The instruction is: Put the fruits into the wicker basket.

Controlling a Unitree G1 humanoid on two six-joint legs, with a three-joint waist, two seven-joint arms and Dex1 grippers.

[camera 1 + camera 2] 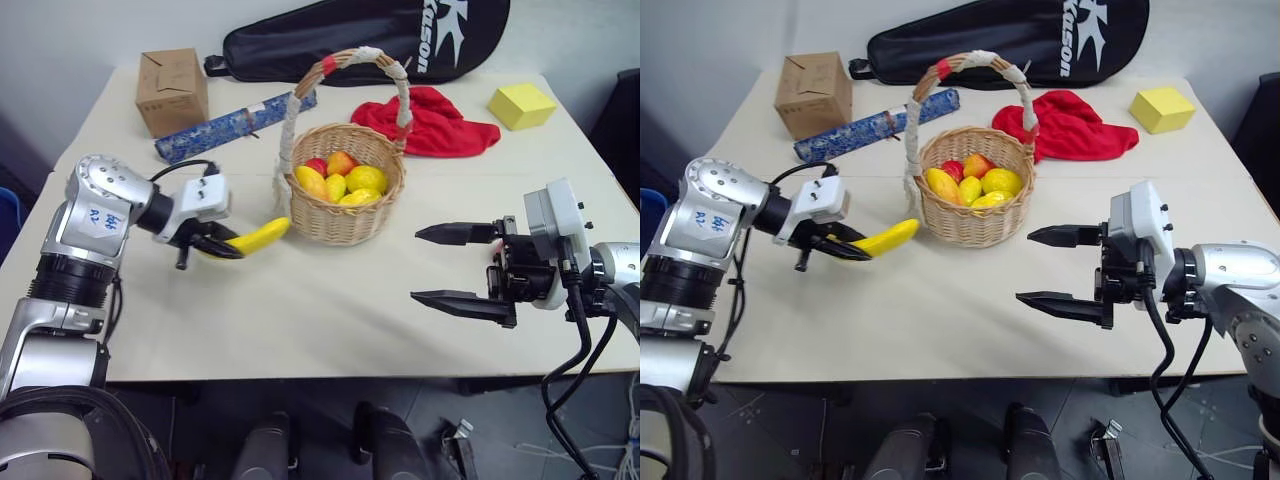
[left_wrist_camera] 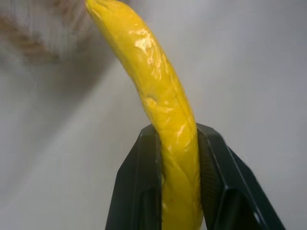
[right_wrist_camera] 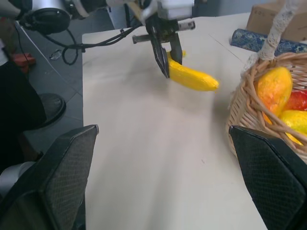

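Left tool (image 1: 215,245): clamped on the banana (image 1: 258,236), both black fingers pressed against the fruit's lower end; the banana is clear of the desk (image 1: 330,300), carried in the air. Its long axis runs from the tool toward the wicker basket (image 1: 345,215), free tip leading and just beside the basket's near wall, slightly below rim level as seen from the head views. Judgement: the coming move is a lift over the rim, then release; the tip must clear the weave and pass beside the tall taped handle (image 1: 345,60), which arches across the opening. The basket already holds several fruits: yellow-orange mangoes (image 1: 366,178) and a red peach (image 1: 341,162). Right tool (image 1: 455,265): jaws spread wide, empty, on the basket's other side, nearer the front table edge and apart from it; the left arm is the working arm.
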